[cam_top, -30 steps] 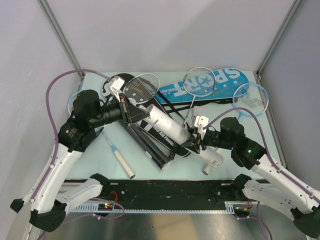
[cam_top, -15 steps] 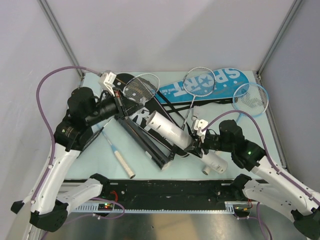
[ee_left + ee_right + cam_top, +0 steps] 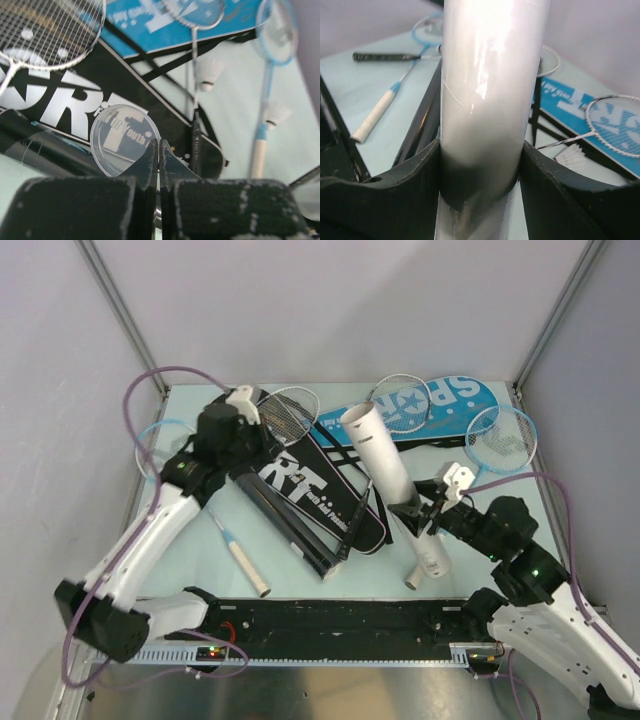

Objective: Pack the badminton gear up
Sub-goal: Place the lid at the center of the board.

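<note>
The right gripper (image 3: 480, 170) holds the white tube (image 3: 378, 460) near its lower end, jaws part-way open around it. The tube leans up over the right end of the black cover (image 3: 310, 490). Above that cover's left part, the left gripper (image 3: 158, 150) is pinched tight on what looks like a clear lid (image 3: 122, 140).

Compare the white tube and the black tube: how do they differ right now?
The white tube is clamped in the right gripper; the black tube is held by nothing. The white tube stands tilted, open end raised toward the back; the black tube lies flat on the table. One is white, the other black. Both are long, slim cylinders.
</note>
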Available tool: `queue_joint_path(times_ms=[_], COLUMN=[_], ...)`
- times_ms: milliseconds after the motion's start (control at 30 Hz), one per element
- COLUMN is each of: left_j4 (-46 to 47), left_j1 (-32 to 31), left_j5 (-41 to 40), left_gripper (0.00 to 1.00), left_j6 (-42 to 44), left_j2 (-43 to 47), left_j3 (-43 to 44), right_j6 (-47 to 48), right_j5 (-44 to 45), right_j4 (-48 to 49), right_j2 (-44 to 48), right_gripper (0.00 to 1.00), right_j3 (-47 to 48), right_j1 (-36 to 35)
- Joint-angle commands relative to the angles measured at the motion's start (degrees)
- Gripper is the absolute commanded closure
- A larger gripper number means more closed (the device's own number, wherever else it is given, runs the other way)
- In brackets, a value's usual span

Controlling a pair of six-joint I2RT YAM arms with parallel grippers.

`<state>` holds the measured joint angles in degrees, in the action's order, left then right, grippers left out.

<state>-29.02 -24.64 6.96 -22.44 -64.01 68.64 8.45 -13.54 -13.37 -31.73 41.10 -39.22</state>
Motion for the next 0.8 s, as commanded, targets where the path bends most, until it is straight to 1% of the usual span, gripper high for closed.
queue_joint_path(times_ms=[0,100,267,367,500,567,667,700,767], left_j4=[5.7,9.4,14.9,16.6,17.0,16.9,15.9,14.9,12.6], left_j1=[-2.4,-4.1,-5.5,-6.2,-6.6,-6.6,-6.4,-6.2,-5.4], left_j5=[-6.4,-8.4,-7.7,-7.4,-8.0,-9.7,-14.8,-16.6,-22.7], left_gripper=[1.0,1.0,0.99,0.95,0.81,0.7,0.49,0.45,0.4], left_j6=[0.1,-1.6,-4.7,-5.2,-5.6,-5.5,-4.4,-3.9,-2.6], left_j2=[-8.1,-14.3,-23.8,-28.8,-32.8,-32.2,-28.8,-27.7,-25.3], left_j3=[-1.5,-2.3,-2.8,-2.2,-1.3,-1.4,-1.7,-1.5,-1.0], right_j6=[-3.2,-3.1,-3.5,-3.3,-2.8,-2.8,-2.8,-2.6,-2.5], right_j5=[7.7,8.2,8.7,8.7,8.4,8.1,7.7,7.7,7.6], right_j4=[7.5,7.6,7.6,7.9,8.1,7.8,7.3,7.1,6.7], right_j2=[3.3,4.1,4.8,5.1,4.9,5.1,5.6,5.7,5.8], right_gripper=[0.65,0.64,0.64,0.64,0.64,0.63,0.64,0.64,0.63], right_j3=[1.5,1.5,1.5,1.5,1.5,1.5,1.5,1.5,1.5], right_j1=[0.4,0.8,1.2,1.4,1.9,2.1,2.4,2.4,2.6])
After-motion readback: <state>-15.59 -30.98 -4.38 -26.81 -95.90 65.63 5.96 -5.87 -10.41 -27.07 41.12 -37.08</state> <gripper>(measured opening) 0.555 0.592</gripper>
